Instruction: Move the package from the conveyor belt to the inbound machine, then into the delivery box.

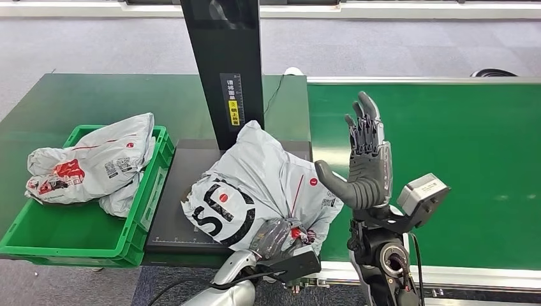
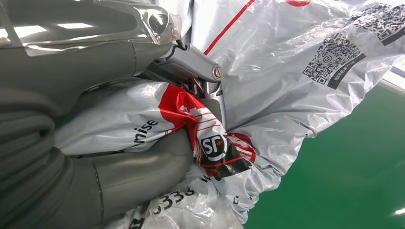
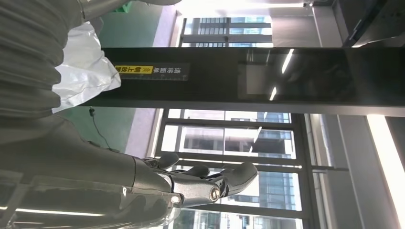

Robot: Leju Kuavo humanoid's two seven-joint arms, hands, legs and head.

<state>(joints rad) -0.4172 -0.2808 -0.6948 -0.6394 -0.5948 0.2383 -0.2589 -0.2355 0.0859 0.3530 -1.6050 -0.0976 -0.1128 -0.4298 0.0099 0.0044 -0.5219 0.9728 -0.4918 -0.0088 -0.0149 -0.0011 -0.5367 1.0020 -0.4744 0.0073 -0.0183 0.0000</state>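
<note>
A grey plastic mail package [image 1: 255, 191] with a black and red logo lies on the dark platform of the inbound machine [image 1: 178, 217], against its black post [image 1: 223, 64]. My left hand [image 1: 275, 236] grips the package's near edge; in the left wrist view the thumb and fingers [image 2: 191, 67] pinch crumpled red-printed plastic of the package [image 2: 286, 57]. My right hand [image 1: 365, 162] is raised upright over the green conveyor belt [image 1: 459, 159], fingers apart, holding nothing. In the right wrist view the right hand [image 3: 191, 183] has its fingers spread in open air, with the post [image 3: 239, 76] beyond.
A green delivery box [image 1: 76, 236] sits left of the machine and holds another grey package [image 1: 89, 166]. The green table [image 1: 96, 95] extends behind it. Grey floor lies beyond the belt.
</note>
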